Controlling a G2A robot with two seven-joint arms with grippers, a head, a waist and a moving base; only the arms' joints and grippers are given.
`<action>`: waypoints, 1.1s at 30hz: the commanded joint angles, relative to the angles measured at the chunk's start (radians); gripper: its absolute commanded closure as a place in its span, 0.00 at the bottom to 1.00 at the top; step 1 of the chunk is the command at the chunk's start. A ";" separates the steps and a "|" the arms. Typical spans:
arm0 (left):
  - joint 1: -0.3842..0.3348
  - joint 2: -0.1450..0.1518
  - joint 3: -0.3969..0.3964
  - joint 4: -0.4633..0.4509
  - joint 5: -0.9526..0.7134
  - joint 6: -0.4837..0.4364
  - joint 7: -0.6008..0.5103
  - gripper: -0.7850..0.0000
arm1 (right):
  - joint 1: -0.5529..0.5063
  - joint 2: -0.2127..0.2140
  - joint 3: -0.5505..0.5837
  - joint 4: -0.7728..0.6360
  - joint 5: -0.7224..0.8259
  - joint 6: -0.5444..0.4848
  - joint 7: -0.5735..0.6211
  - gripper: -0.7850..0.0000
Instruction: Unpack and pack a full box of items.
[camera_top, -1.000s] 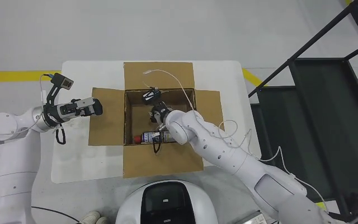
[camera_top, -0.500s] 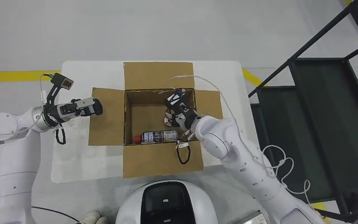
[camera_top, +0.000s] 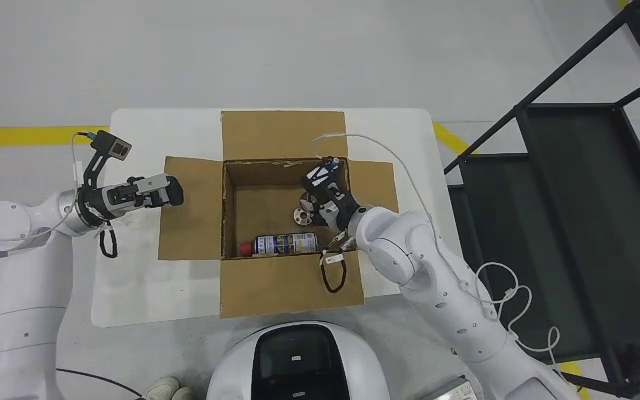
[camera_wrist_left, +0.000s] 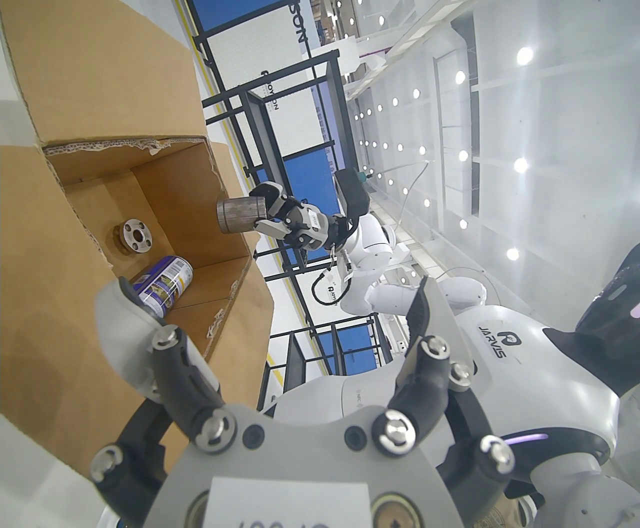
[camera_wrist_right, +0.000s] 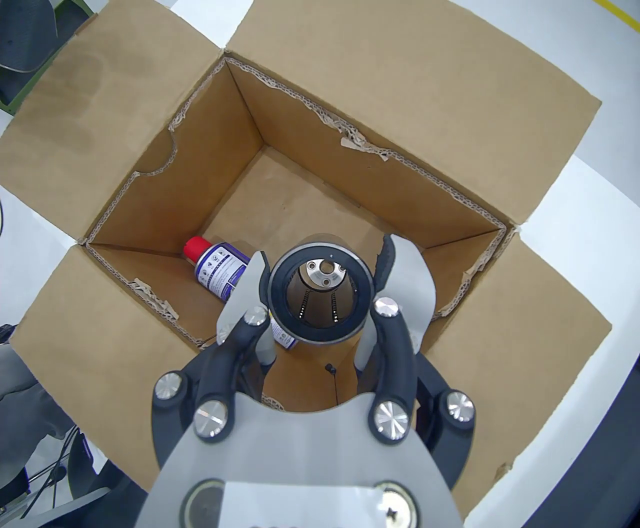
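The right pincer (camera_wrist_right: 322, 262) holds a metal cylinder (camera_wrist_right: 320, 336) clamped above the open box (camera_wrist_right: 390, 90), seemingly to unpack it, while the left pincer (camera_wrist_left: 272, 300) hangs spread apart nearby.

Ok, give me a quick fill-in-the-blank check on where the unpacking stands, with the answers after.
1. The metal cylinder is held over the cardboard box by the ____ gripper.
2. The spray can inside has a ____ cap.
3. It lies on its ____.
4. The left gripper, beside the box, is ____ and holds nothing.
Missing words: right; red; side; open.
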 joint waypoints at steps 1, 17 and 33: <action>0.000 0.000 0.000 0.000 0.000 0.000 0.000 0.00 | 0.000 0.000 0.000 0.000 0.000 0.000 0.000 1.00; 0.000 0.000 0.000 0.000 0.000 0.000 0.000 0.00 | -0.151 0.060 0.427 -0.203 0.179 -0.215 0.180 1.00; 0.000 0.000 0.000 0.000 0.000 0.000 0.000 0.00 | -0.094 0.092 0.614 0.243 0.179 -0.284 0.067 1.00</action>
